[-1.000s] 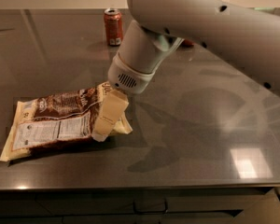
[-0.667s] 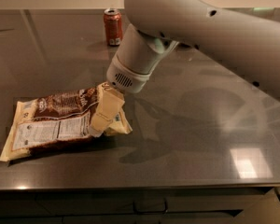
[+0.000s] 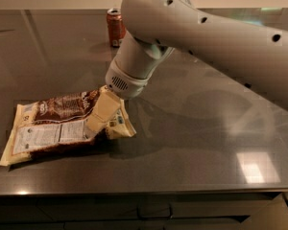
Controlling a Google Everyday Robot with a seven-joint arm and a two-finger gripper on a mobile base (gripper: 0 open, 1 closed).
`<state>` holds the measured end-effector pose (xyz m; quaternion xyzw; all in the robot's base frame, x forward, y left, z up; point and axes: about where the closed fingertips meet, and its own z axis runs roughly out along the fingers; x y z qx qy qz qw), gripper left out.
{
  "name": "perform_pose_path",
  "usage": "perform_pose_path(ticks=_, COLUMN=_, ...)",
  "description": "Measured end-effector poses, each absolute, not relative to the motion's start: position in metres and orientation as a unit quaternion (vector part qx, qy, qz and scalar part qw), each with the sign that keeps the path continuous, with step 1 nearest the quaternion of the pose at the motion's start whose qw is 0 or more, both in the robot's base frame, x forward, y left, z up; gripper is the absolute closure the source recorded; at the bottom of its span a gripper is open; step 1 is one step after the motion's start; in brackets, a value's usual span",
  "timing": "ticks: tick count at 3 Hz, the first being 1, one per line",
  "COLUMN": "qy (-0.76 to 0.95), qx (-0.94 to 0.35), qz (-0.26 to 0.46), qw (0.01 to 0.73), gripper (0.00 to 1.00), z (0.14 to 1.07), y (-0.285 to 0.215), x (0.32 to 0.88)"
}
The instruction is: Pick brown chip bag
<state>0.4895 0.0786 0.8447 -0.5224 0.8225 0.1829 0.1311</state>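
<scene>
1. On the glossy dark grey counter, the large flat crinkly brown chip bag with cream ends and a white nutrition label lies label-up near the front left. Its long axis runs left to right.
2. The cream-coloured tool, at the end of the bulky pale grey robot arm, slants down and leftward onto the bag's right end and touches the crumpled cream edge there. Nearly all of the bag stretches away to the tool's left.
3. The tool is wide open, not yet clamped on the bag, and its tip is pressed into the wrapper.
4. We judge that the coming move turns on this contact. The tool meets one short end, roughly in line with the bag's length, so a lift would leave the long body hanging from that edge.
5. A red soda can stands upright at the back, well apart from the bag.
</scene>
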Motion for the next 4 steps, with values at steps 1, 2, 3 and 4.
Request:
perform_pose_path(ticks=1, qy=0.831, qx=-0.51, qz=0.189, qw=0.118, gripper=0.17, z=0.837, y=0.083, x=0.488)
perform_pose_path(ticks=2, qy=0.839, qx=-0.5, qz=0.186, qw=0.104, gripper=0.41, z=0.835, y=0.083, x=0.488)
perform_pose_path(ticks=3, qy=0.84, qx=-0.499, qz=0.185, qw=0.104, gripper=0.64, z=0.837, y=0.082, x=0.488)
perform_pose_path(ticks=4, qy=0.836, qx=-0.505, qz=0.181, qw=0.112, gripper=0.87, z=0.859, y=0.08, x=0.488)
